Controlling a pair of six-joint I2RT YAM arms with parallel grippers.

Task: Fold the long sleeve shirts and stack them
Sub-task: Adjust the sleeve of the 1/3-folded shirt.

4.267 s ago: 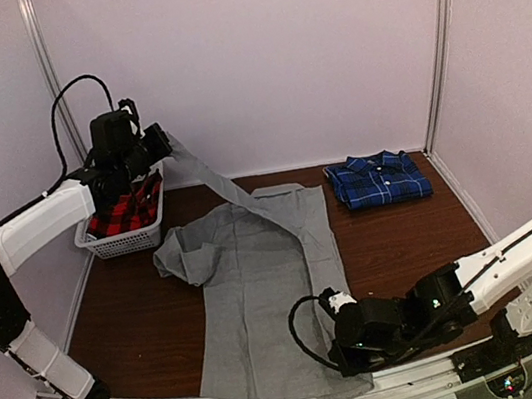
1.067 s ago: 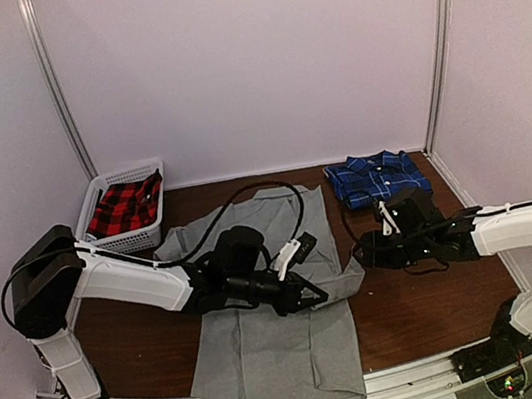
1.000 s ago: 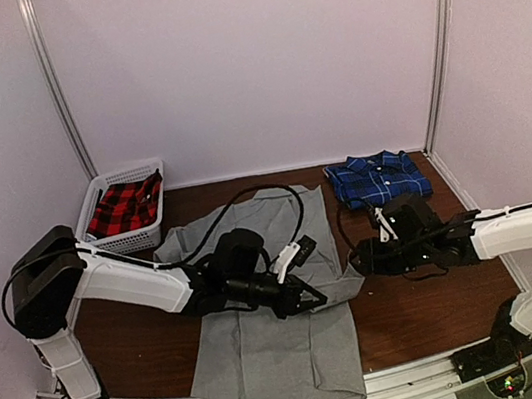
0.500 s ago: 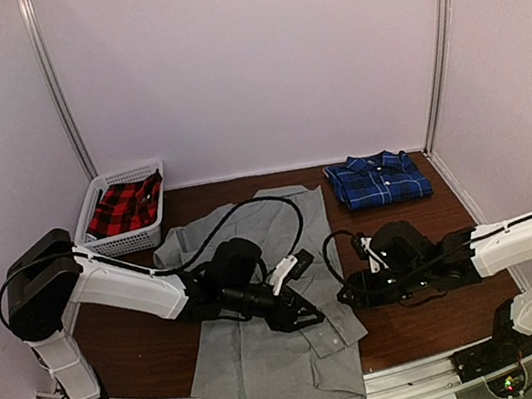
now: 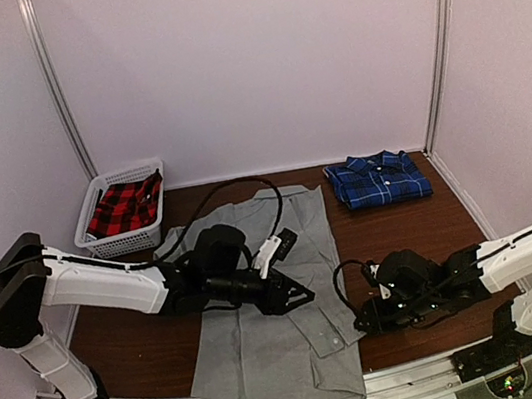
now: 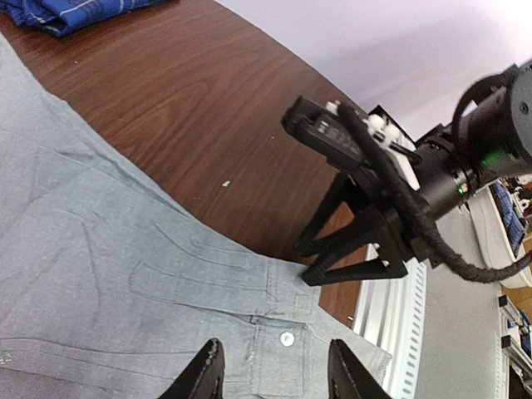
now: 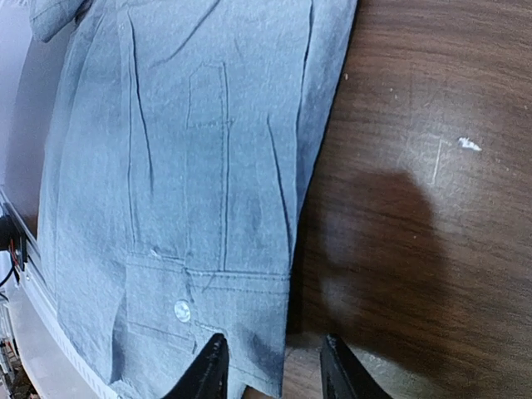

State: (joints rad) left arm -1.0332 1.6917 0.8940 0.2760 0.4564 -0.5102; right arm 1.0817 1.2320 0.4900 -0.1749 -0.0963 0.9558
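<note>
On the table point(image 5: 404, 238), grey shirt point(image 5: 257, 333) lies spread out. Left hand point(image 5: 300, 297) part-open over it, empty. Right hand point(image 5: 364, 320) part-open at cuff edge, nothing gripped.

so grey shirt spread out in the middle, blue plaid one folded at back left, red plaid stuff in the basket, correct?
No. The blue plaid shirt sits folded at the back right, not the back left; the top external view shows it. The grey shirt is spread out in the middle and the red plaid cloth is in the basket.
</note>
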